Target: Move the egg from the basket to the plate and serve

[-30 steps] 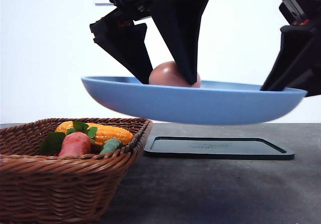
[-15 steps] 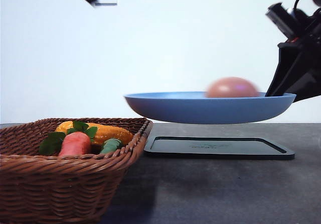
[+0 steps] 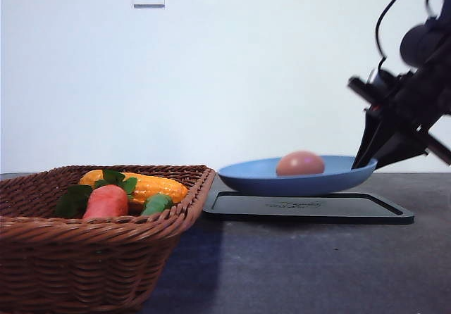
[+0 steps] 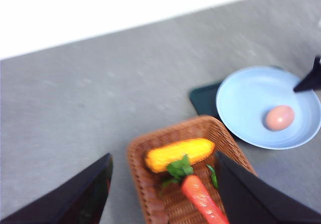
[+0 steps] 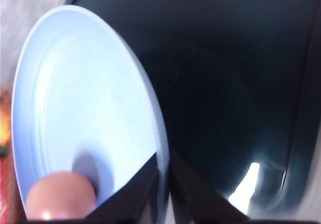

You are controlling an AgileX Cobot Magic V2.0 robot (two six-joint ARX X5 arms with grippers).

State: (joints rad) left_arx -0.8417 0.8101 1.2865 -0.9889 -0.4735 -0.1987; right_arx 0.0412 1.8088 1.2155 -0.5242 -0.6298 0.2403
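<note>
Blue plate rim under pincer

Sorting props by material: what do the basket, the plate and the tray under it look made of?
The basket: brown woven wicker, by its visible strands and braided rim. The plate: matte blue, smooth and even, likely plastic or glazed ceramic; the look leaves it open. The tray: flat black, glossy with reflections in the right wrist view, probably plastic.

Front view low at table level; wrist views overhead, sharing the plate.
</note>
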